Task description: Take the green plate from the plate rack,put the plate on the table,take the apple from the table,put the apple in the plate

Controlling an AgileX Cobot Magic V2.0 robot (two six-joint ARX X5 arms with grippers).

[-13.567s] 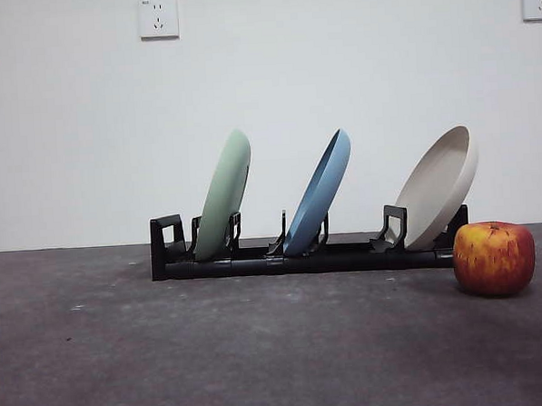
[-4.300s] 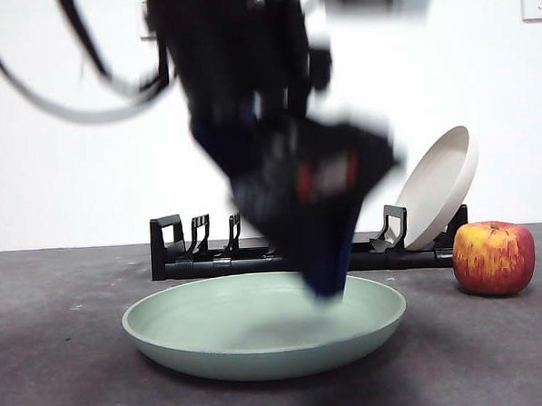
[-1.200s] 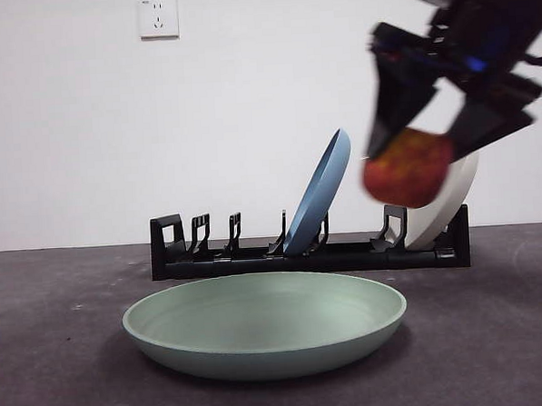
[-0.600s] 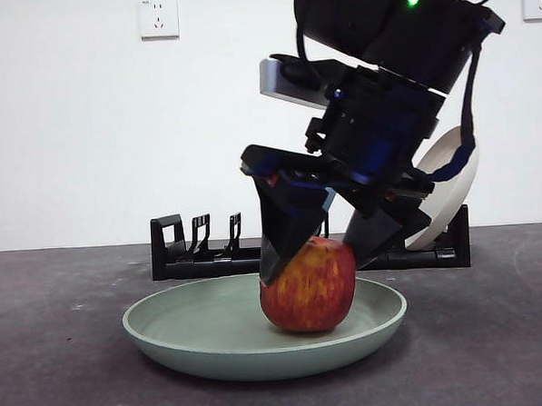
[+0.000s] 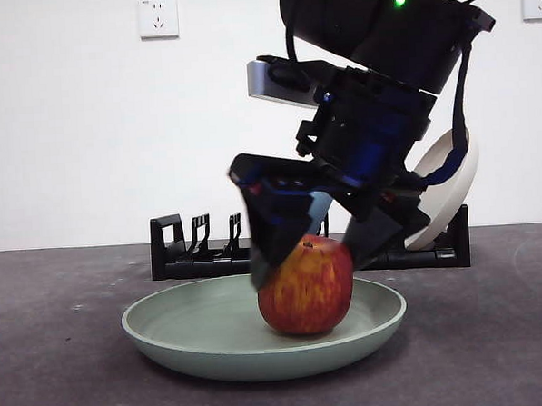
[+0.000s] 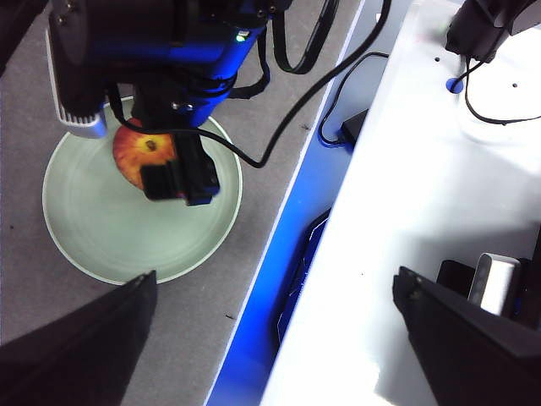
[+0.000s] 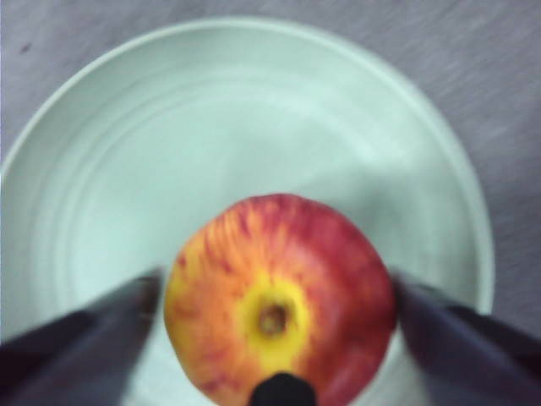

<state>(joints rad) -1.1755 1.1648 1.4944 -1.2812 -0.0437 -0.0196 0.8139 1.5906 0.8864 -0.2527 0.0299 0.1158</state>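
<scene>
Directly under the right gripper sits the apple, down in the green plate on the table, a little toward the plate's right side. Its stem dimple points straight up between the jaws, so the way out, as I judge it, is a plain lift with no sideways drift.

The right wrist view shows a jaw flanking the apple on each side with a sliver of plate visible between; the jaws look released, though blur makes this uncertain. Seen from the front, the jaws overlap the apple's shoulders and contact cannot be read.

Only the left wrist view shows the left gripper, spread wide and carrying nothing, high and well away from the plate.
</scene>
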